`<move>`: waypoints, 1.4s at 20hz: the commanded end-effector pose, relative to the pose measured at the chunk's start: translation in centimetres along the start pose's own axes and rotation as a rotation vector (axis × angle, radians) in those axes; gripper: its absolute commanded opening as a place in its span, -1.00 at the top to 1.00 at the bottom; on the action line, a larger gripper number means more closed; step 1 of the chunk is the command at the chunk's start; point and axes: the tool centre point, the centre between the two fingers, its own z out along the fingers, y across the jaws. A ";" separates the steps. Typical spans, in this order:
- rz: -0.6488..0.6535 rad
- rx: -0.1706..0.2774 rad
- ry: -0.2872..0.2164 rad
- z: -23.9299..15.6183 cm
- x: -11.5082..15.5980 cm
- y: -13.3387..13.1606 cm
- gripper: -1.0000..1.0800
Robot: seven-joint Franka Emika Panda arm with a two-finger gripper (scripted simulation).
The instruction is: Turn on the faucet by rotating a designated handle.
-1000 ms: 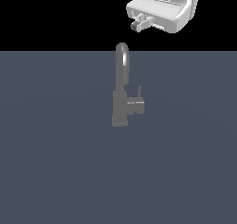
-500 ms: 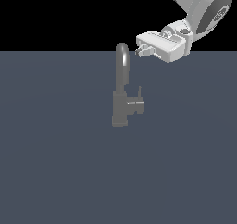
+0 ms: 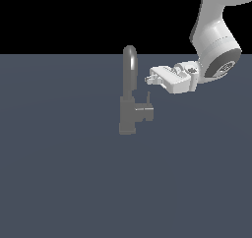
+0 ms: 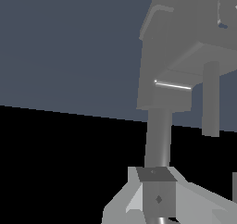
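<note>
While gripper [image 3: 149, 78] hovers above handle [image 3: 144, 112], jaws' gap unclear; no writing.

- The faucet [image 4: 159, 79] is seen close up, its grey blocky base filling much of the frame against the slate-blue floor [image 4: 69, 42].
- The narrow spout [image 4: 158, 137] is seen running from the base toward the gripper [image 4: 157, 204].
- The handle [image 4: 203, 52] juts sideways, and 1 thin lever pin [image 4: 210, 100] is carried on it.
- The gripper's finger spacing cannot be made out.
</note>
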 end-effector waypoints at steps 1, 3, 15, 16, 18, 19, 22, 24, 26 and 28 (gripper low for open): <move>0.041 0.039 -0.042 0.2 1.8 0.0 1.00; 0.069 0.065 -0.069 0.4 3.0 0.1 1.00; 0.125 0.117 -0.123 1.0 5.4 0.3 1.00; 0.125 0.117 -0.123 1.0 5.4 0.3 1.00; 0.125 0.117 -0.123 1.0 5.4 0.3 1.00; 0.125 0.117 -0.123 1.0 5.3 0.5 1.00; 0.125 0.117 -0.123 1.1 5.1 1.2 1.00; 0.125 0.117 -0.123 1.1 4.9 1.6 1.00; 0.125 0.117 -0.123 1.2 4.7 2.0 1.00; 0.125 0.117 -0.123 1.2 4.5 2.5 1.00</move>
